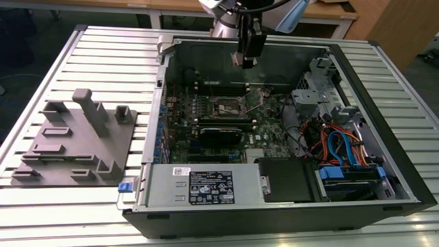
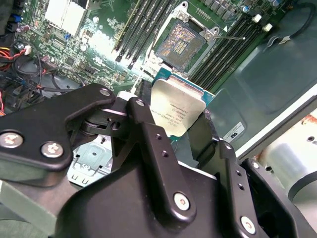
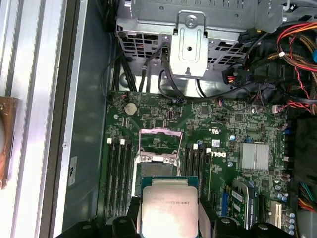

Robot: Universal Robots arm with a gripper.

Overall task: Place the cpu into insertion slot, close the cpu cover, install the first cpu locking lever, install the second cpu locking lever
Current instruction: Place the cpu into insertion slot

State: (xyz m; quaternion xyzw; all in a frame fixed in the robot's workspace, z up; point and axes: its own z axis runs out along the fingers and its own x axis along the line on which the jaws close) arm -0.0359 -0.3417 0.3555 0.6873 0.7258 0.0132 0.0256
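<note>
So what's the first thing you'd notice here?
The shiny square cpu, pinched in the black tool, held over the green board close to the open insertion slot. Then the big open computer case full of colourful wires, with a grey block stand on the exterior view's left.

Open air lies between the gripper (image 1: 245,63), clamped on the cpu (image 2: 178,111), and the uncovered insertion slot (image 1: 230,107). The cpu cover (image 3: 159,143) stands raised at one edge of the slot. Long black memory slots (image 3: 119,171) flank it on two sides. The metal drive cage (image 1: 312,96) and cables (image 1: 332,141) crowd the case toward the exterior view's right.
</note>
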